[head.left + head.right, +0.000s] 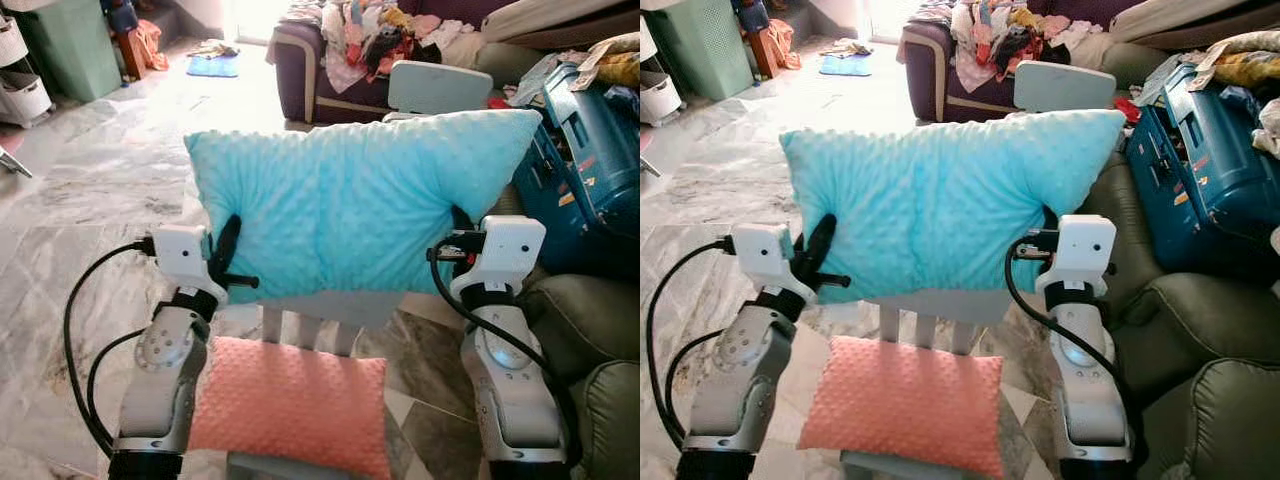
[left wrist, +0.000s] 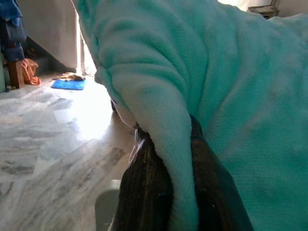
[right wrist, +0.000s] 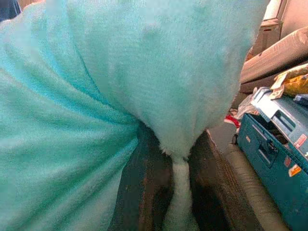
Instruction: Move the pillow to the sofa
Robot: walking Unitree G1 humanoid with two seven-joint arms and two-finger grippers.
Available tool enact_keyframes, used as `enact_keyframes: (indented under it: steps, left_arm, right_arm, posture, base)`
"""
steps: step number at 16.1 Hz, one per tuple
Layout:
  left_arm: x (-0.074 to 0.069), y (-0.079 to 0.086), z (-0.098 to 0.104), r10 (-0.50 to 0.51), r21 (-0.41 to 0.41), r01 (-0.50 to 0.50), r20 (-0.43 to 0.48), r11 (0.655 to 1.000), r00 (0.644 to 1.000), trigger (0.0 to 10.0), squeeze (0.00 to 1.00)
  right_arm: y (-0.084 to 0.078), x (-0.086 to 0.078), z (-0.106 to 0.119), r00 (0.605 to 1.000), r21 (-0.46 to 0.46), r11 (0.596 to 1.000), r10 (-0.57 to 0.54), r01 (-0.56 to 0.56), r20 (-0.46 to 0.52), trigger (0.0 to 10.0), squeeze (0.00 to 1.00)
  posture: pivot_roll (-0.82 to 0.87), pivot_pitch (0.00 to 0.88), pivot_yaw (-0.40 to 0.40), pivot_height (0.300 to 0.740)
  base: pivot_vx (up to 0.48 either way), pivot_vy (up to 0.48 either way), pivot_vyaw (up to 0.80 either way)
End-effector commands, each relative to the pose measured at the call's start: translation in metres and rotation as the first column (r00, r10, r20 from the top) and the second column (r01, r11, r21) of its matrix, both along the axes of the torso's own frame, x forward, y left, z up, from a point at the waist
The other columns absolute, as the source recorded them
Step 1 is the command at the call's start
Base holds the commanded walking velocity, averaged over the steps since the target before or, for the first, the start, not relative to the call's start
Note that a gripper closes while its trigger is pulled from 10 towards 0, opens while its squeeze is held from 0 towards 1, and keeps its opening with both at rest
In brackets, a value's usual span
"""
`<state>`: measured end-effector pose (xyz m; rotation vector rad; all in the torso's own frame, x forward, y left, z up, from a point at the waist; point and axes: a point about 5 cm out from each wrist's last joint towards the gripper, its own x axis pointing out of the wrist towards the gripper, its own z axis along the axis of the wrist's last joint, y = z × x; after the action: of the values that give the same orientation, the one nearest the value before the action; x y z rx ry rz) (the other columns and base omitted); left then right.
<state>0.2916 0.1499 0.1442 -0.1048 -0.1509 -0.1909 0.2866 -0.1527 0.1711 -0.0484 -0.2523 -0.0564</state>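
The turquoise pillow (image 1: 350, 205) is being held above the chair (image 1: 300, 325), pinched at its edges by the left gripper (image 1: 225, 255) and right gripper (image 1: 1045, 235). Both pinches are best being kept firm and level during carrying toward the sofa (image 1: 1200, 330).

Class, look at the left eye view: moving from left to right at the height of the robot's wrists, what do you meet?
Left gripper → turquoise pillow → right gripper → blue case.

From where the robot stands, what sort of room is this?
Most likely a lived-in living room: a purple sofa heaped with clothes, a green armchair on the right, and a marble-patterned floor. Both grippers hold up a turquoise pillow.
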Motion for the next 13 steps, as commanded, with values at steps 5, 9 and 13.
enact_keyframes:
  steps: [5,9,13]
  left_arm:
    - [-0.0044,-0.0025,-0.0037,0.0,-0.012,-0.001,-0.029,1.0,1.0,0.0,0.0]
    - [-0.005,-0.0023,-0.0065,0.019,-0.017,-0.02,-0.051,1.0,0.999,0.0,0.0]
    - [-0.0047,-0.0025,-0.0075,0.022,-0.018,-0.023,-0.058,1.0,0.998,0.0,0.0]
  right_arm:
    - [-0.0019,-0.0012,-0.0001,1.0,0.007,1.0,0.018,-0.018,-0.016,0.0,0.0]
    - [-0.0032,-0.0022,-0.0009,0.999,0.006,1.0,0.022,-0.021,-0.024,0.0,0.0]
    - [-0.0051,-0.0027,-0.0013,0.999,0.003,1.0,0.022,-0.022,-0.031,0.0,0.0]
  posture:
    - [-0.04,0.098,-0.069,0.74]
    - [-0.05,0.106,-0.073,0.74]
    - [-0.05,0.109,-0.074,0.74]
  base:
    - [0.0,0.0,0.0]
    - [0.0,0.0,0.0]
    - [-0.19,0.0,0.0]
